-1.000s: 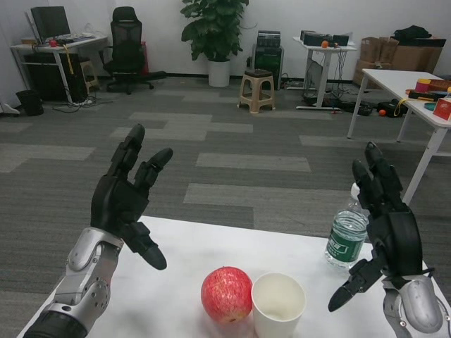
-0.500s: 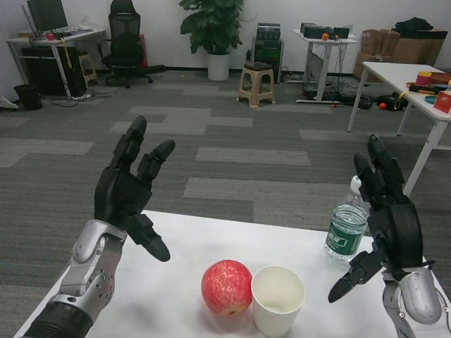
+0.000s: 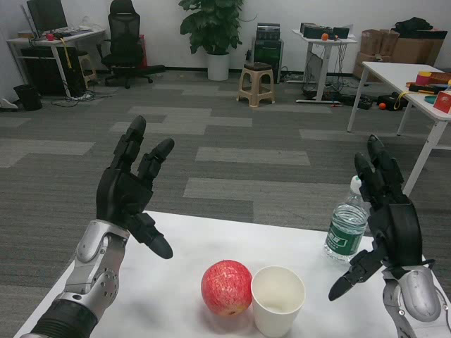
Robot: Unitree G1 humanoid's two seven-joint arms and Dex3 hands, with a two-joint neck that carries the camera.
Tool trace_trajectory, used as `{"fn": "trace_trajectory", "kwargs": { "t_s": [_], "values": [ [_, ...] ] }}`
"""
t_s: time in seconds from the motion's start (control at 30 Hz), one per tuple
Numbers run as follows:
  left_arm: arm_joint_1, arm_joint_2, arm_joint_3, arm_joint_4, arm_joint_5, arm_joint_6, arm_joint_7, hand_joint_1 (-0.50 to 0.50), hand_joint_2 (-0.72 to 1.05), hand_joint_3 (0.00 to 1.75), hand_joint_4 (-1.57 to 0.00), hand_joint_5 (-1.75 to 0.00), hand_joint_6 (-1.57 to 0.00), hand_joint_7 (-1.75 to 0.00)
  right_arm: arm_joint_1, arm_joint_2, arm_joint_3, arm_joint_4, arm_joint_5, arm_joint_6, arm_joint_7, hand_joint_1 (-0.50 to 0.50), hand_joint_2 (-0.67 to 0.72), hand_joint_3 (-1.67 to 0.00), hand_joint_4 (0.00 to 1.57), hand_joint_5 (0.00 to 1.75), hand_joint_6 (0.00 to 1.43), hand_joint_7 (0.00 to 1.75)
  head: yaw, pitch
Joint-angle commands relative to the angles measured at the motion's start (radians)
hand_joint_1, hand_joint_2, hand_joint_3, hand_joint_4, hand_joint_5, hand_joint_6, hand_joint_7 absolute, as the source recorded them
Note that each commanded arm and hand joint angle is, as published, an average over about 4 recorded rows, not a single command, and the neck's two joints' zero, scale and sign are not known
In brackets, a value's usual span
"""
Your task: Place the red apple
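A red apple lies on the white table near its front edge, touching or almost touching a white paper cup on its right. My left hand is raised above the table's left side, fingers spread, holding nothing, up and to the left of the apple. My right hand is raised at the right, fingers apart and empty, right of the cup.
A clear water bottle with a green label stands at the table's right, just left of my right hand. Beyond the table lie grey carpet, a stool, desks, an office chair and a potted plant.
The camera dipped slightly after the earliest frame. My left hand has crept a little to the right; apple, cup, bottle and right hand stay put.
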Motion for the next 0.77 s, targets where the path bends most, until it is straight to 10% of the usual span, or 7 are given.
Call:
{"fn": "trace_trajectory", "kwargs": {
  "t_s": [0.03, 0.77],
  "values": [
    [-0.028, -0.021, 0.004, 0.037, -0.002, -0.037, -0.001, -0.48, -0.55, 0.0, 0.0, -0.41, 0.0, 0.0, -0.023, 0.002, -0.015, -0.002, 0.002, -0.002, -0.001, 0.14, 0.71, 0.0, 0.0, 0.0, 0.0, 0.07, -0.013, 0.006],
    [-0.03, -0.058, -0.031, 0.055, -0.023, -0.083, 0.001, -0.49, -0.49, 0.03, 0.0, -0.38, 0.0, 0.0, 0.028, -0.025, -0.028, -0.065, 0.004, -0.001, -0.003, 0.17, 0.68, 0.0, 0.0, 0.0, 0.0, 0.07, -0.004, 0.009]
  ]
}}
